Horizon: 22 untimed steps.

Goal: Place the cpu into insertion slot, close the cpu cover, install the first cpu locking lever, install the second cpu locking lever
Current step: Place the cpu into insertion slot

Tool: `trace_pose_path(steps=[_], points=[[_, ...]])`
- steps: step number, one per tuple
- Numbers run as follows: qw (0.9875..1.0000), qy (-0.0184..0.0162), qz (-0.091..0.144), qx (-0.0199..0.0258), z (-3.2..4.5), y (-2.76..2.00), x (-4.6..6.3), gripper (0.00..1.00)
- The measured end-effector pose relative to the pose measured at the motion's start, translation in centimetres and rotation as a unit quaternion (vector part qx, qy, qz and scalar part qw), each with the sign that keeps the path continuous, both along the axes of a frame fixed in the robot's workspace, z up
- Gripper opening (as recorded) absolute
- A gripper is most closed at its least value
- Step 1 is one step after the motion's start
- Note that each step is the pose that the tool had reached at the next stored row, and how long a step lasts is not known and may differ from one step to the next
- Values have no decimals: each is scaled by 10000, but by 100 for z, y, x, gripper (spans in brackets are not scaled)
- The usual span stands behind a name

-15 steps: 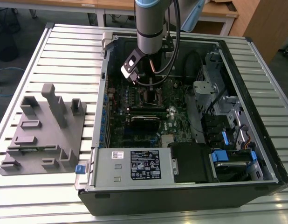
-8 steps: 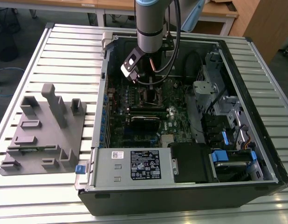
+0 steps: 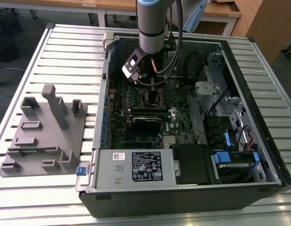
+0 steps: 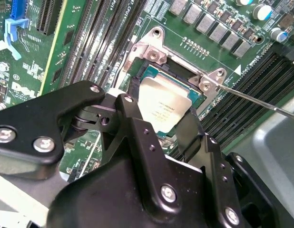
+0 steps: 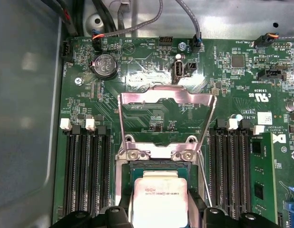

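The cpu lies flat in the slot, with its silver top up. My tool hangs just over it. I cannot tell if the tool grips the chip or is loose. The cover stands open, tilted up from the slot's hinge edge. One thin lever sticks out free beside the slot. The open computer case lies on the slatted counter.

A slatted silvery metal desk spans the scene. Beyond its far edge stand light wooden tables on a grey floor, with a wooden cabinet at the exterior view's far right.
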<state>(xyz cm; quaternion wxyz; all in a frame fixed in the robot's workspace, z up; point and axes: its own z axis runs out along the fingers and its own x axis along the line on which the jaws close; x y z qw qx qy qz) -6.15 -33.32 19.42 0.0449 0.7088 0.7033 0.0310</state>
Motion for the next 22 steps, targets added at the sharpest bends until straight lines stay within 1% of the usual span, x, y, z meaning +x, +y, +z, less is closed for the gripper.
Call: trace_pose_path(steps=[9, 22], points=[[10000, 0, -14, -4, -4, -1, 15, 54], [10000, 1, -24, -7, -40, -2, 15, 54]])
